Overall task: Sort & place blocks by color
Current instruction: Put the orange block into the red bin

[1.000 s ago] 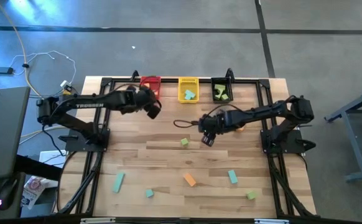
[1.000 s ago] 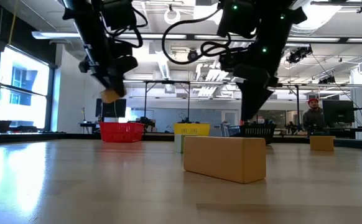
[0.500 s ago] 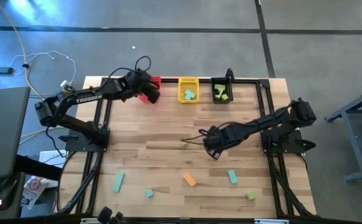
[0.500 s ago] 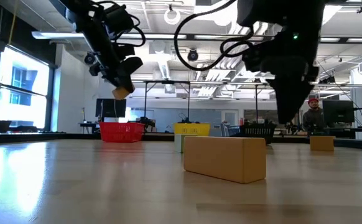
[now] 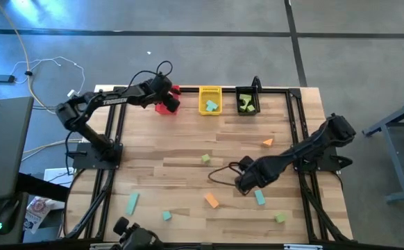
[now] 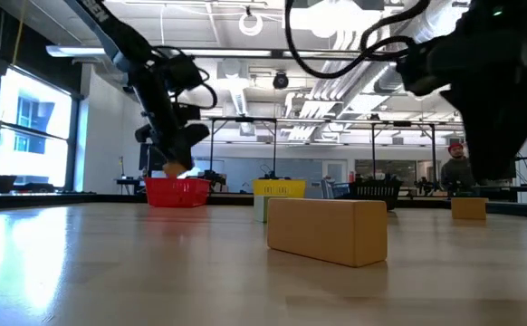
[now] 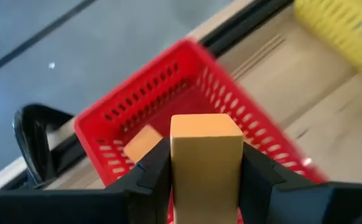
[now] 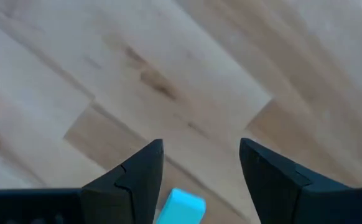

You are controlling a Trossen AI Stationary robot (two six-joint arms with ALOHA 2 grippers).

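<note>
Left hand (image 7: 206, 180) grips orange block (image 7: 206, 155) over red bin (image 7: 168, 99) (orange block (image 7: 142, 142) inside).

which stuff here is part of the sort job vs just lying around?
Job: orange block held in the left tool over the red bin; teal block at the open right tool; yellow bin; black bin.
Around: white cable on the floor.
</note>
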